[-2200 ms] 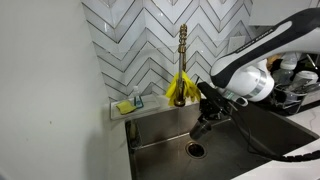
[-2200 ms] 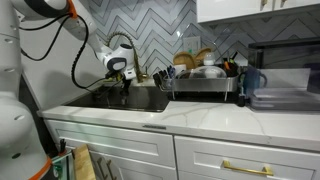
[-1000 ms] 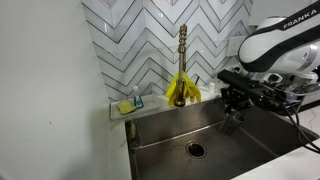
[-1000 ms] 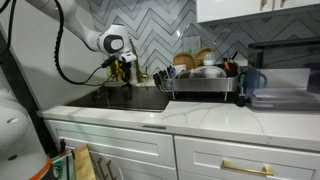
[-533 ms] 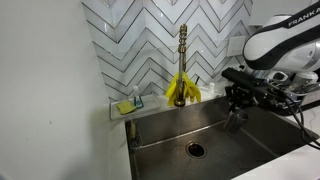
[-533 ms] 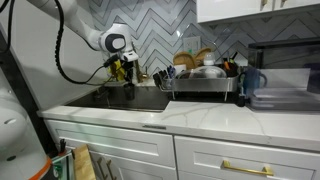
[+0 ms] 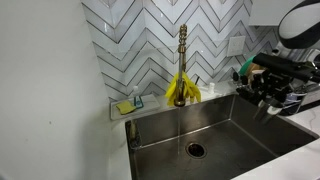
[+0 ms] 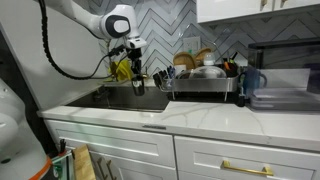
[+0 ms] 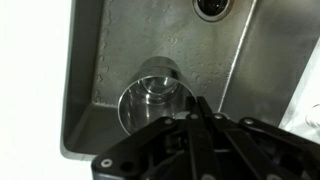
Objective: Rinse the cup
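cup (image 9: 155, 98): steel, held above sink (image 9: 85, 60) floor, under gripper (image 9: 202, 108) | gripper: closed on cup | handling: likely light, rigid, slick, not fragile | hold: pinch rim wall, one finger inside

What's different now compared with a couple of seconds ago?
The claw rose from low over the drain and swung sideways, away from the gold faucet. The metal cup hangs from its fingertips. Faucet, sponge and dish rack stayed put.
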